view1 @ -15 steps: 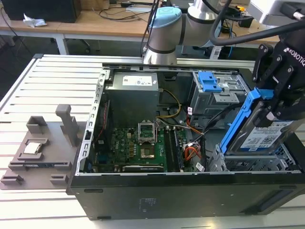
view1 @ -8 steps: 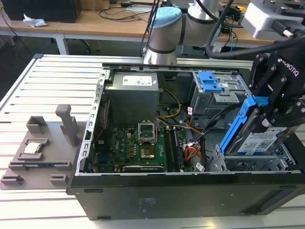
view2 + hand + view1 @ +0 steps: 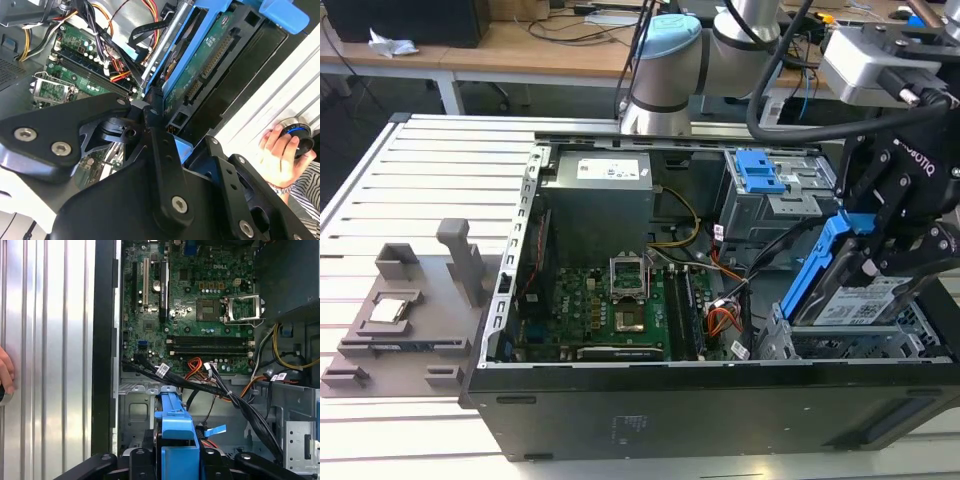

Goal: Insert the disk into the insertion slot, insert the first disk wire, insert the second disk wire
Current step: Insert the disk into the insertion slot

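My gripper is shut on the disk, a silver drive with a white-and-blue label in a bright blue carrier. It stands with its lower end already in the insertion slot, a low grey perforated cage at the case's front corner on the exterior view's right. The second wrist view shows the disk's green underside and its connectors past my black fingers. The blue carrier points into the case in the first wrist view. Among the black cable bundle I cannot tell the disk wires apart.
The open case holds a green motherboard, a power supply and a taller grey cage with a blue latch. Orange-yellow-black wires lie beside the slot. A grey fixture sits on the exterior view's left. A person's hand holds a round knob.
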Motion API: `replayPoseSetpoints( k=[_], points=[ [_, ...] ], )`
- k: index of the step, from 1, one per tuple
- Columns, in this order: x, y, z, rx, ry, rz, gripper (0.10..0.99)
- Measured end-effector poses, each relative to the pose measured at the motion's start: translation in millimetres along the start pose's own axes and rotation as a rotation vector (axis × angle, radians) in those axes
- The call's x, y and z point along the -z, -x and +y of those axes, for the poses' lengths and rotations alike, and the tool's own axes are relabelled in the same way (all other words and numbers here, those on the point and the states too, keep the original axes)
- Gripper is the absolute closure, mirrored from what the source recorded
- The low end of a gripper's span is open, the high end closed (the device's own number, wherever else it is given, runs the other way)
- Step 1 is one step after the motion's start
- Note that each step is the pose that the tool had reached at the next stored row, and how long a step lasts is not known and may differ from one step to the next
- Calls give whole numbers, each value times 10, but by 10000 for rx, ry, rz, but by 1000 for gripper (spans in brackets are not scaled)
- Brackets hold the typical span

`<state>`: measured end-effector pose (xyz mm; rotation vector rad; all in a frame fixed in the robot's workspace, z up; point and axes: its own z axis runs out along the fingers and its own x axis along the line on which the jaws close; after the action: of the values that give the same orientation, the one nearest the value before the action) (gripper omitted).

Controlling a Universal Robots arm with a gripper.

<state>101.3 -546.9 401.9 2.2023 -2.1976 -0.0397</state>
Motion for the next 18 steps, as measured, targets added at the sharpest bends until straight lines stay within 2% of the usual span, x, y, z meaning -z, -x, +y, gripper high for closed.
replayPoseSetpoints(
  k=[10, 18],
  points=[
    [-138, 1, -5, 0, 0, 1, 722],
    [-144, 0, -6, 0, 0, 1, 722]
  ],
)
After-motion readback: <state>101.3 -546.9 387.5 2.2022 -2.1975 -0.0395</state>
